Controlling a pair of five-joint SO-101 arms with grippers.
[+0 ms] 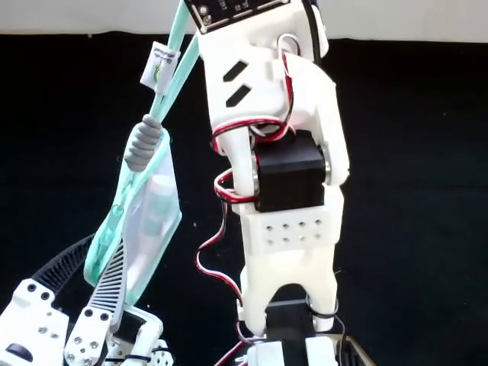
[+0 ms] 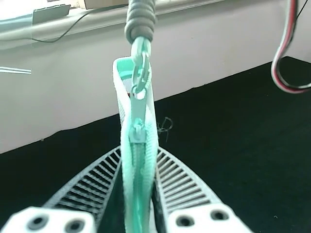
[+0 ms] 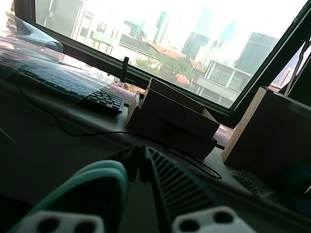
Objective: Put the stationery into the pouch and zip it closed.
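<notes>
The translucent teal pouch (image 1: 149, 229) hangs in the air, with a white piece of stationery (image 1: 158, 200) showing inside it. My left gripper (image 1: 95, 263) is shut on the pouch's lower zipper edge; in its wrist view the ribbed fingers (image 2: 187, 187) clamp the teal zipper tape (image 2: 137, 170). The slider (image 2: 138, 132) sits about midway along the zipper, below a ring and a grey ribbed pull (image 1: 145, 145) (image 2: 141, 19). A teal strap (image 1: 174, 65) with a white tag runs taut up from the pull. My right gripper (image 3: 142, 162) is shut, the strap's loop (image 3: 104, 174) caught at its fingers.
The right arm's white body (image 1: 282, 191) with red and white wires rises through the middle of the high view, close beside the pouch. Black cloth (image 1: 412, 191) covers the table. Beyond the table, the right wrist view shows cardboard boxes (image 3: 170, 116) and a keyboard (image 3: 73, 87) by a window.
</notes>
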